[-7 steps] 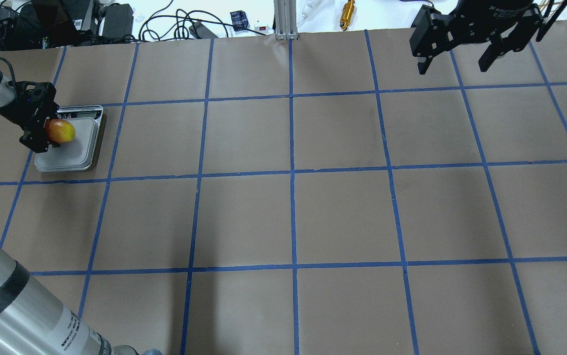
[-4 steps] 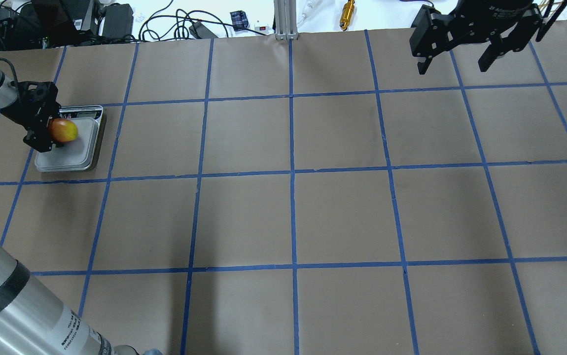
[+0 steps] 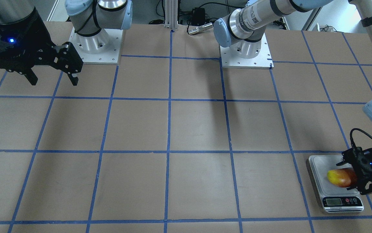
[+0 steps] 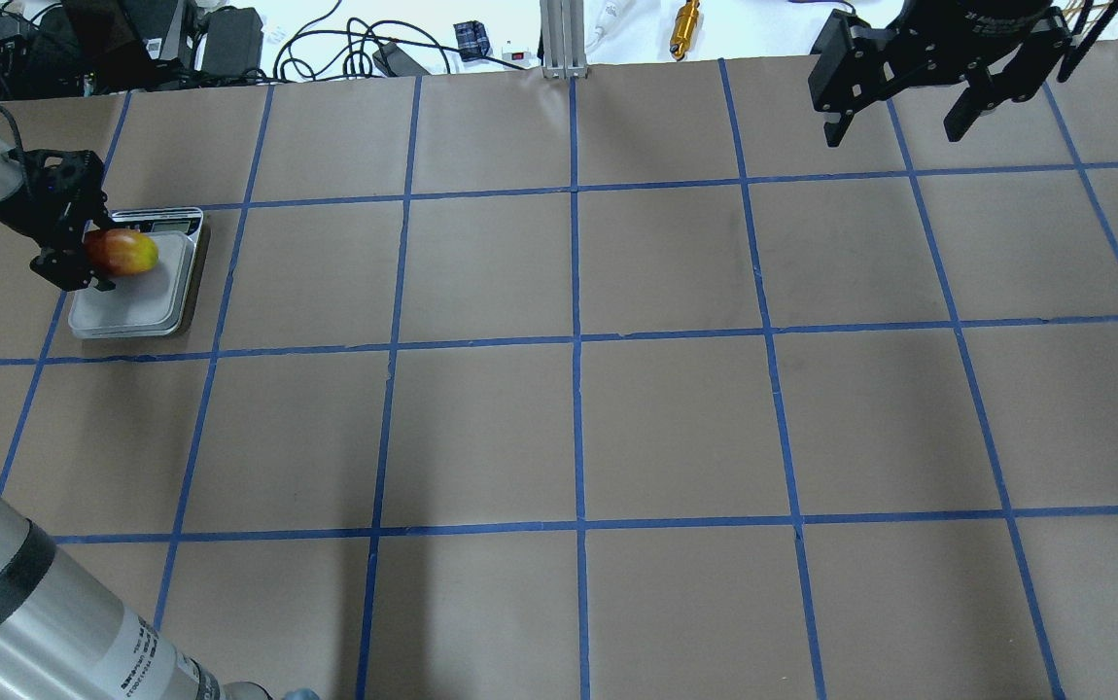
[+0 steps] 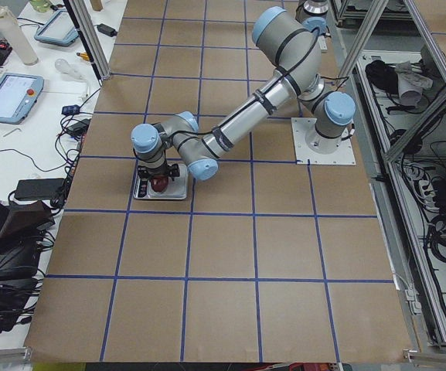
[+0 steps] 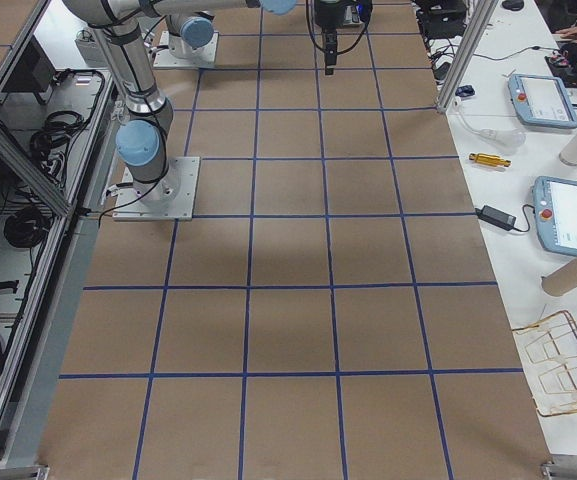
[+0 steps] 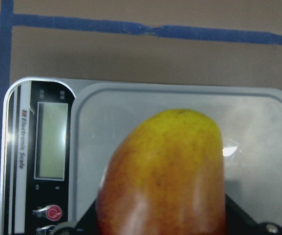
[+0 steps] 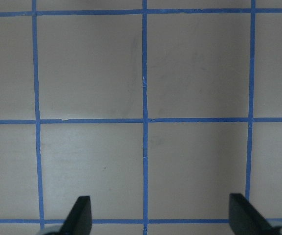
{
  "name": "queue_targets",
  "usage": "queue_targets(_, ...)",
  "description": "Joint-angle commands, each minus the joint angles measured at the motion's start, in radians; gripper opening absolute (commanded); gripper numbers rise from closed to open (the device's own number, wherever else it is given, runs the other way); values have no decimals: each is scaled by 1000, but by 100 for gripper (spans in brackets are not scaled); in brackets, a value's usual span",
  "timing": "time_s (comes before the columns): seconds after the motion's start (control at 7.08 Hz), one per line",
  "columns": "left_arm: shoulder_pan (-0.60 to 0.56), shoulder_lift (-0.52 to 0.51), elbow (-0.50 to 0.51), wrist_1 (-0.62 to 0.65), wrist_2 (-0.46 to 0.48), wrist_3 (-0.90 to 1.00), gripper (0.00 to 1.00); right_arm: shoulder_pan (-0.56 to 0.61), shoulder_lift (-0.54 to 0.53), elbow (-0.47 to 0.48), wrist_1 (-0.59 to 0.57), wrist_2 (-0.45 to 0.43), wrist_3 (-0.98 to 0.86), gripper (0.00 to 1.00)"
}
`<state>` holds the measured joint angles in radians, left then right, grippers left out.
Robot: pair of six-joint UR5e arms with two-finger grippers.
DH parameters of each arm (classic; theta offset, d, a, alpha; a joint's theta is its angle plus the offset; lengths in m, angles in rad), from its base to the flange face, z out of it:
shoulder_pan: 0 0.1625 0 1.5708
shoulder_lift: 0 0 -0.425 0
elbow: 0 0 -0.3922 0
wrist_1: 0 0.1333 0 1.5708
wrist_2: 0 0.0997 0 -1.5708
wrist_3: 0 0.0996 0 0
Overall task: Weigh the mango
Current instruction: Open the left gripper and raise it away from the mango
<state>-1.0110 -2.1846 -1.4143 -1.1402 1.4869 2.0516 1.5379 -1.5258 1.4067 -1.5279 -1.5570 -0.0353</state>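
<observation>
Mango (image 7: 165, 171) is sitting loose between the left fingers (image 7: 243, 218), red end tucked between them and yellow end poking straight out ahead. Its long axis is running in line with the fingers, not across them. Those fingers are opening on both sides of the fruit, letting go of the back half. Directly beneath them and a little ahead, the scale (image 7: 258, 122) is lying on the tabletop (image 4: 578, 418). The fruit is over the near part of the plate, low over it or already touching, and I cannot tell which from where I am standing. The scale's display (image 7: 50, 139) is lying off to one side of the fingers, out from under the fruit.

Across the tabletop, the right fingers (image 8: 79, 215) are hanging high and well apart from all this. They are spread wide, holding nothing, with only bare tabletop under them.

So the left arm is clearly the one doing the job. To my eye, what is happening is a simple letting go. With the fruit pointing away from the fingers, they could be backing straight off along that axis without knocking it or leaning on the plate.
</observation>
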Motion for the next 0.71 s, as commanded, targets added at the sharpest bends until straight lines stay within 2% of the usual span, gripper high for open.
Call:
queue_targets(0.0, 0, 112, 8, -73, 44, -55, 93, 1, -1, 0, 0, 0, 0, 100)
queue_targets(0.14, 6, 184, 8, -128, 99, -98, 92, 1, 1, 0, 0, 0, 0, 100)
queue_targets(0.56, 8, 455, 24, -419, 134, -276, 93, 1, 1, 0, 0, 0, 0, 100)
